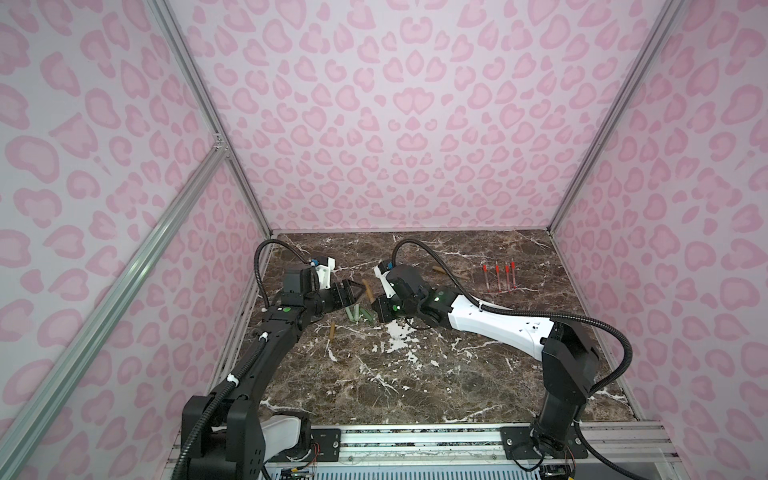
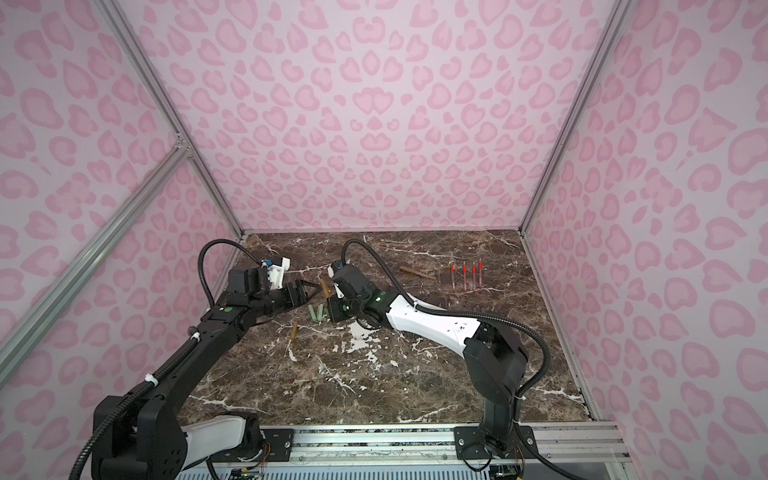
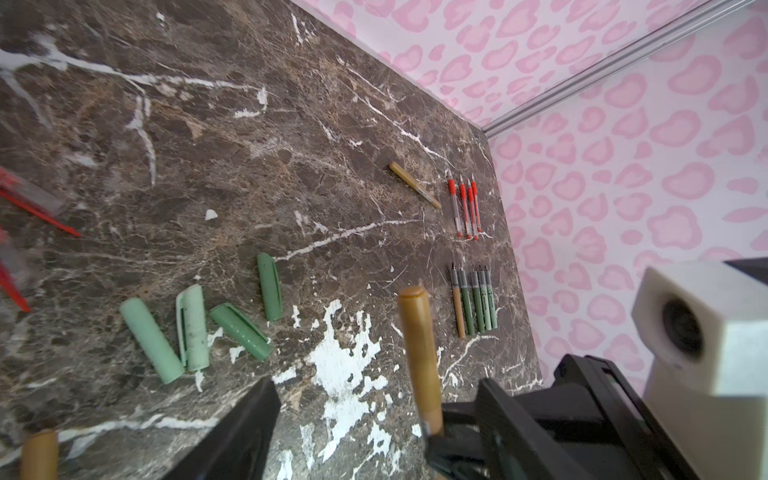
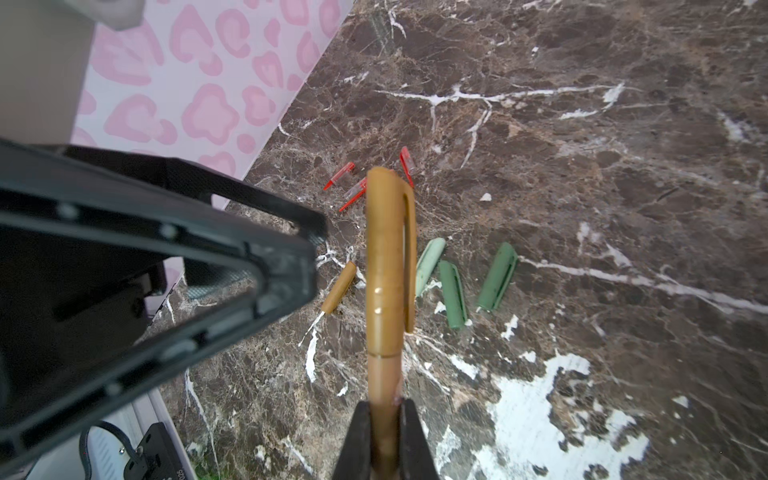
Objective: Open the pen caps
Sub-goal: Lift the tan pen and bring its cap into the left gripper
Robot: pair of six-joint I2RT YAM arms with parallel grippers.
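Pen caps (image 1: 356,314) in green lie loose on the table (image 1: 415,374) in a top view, bare red pens (image 1: 498,278) lined up far right. Left wrist: the left gripper (image 3: 376,390), jaws apart, flanks the tan pen (image 3: 417,345); a second tan pen (image 3: 413,185) looks capped too. Right wrist: the right gripper (image 4: 384,419) clamps that barrel, tan cap (image 4: 388,249) still seated. Most look done, I'd say; two remain.

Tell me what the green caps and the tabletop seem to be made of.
The green caps: probably matte plastic, with moulded clips. The tabletop: a brown marble look, but the white flaked patches suggest a printed film, not stone.
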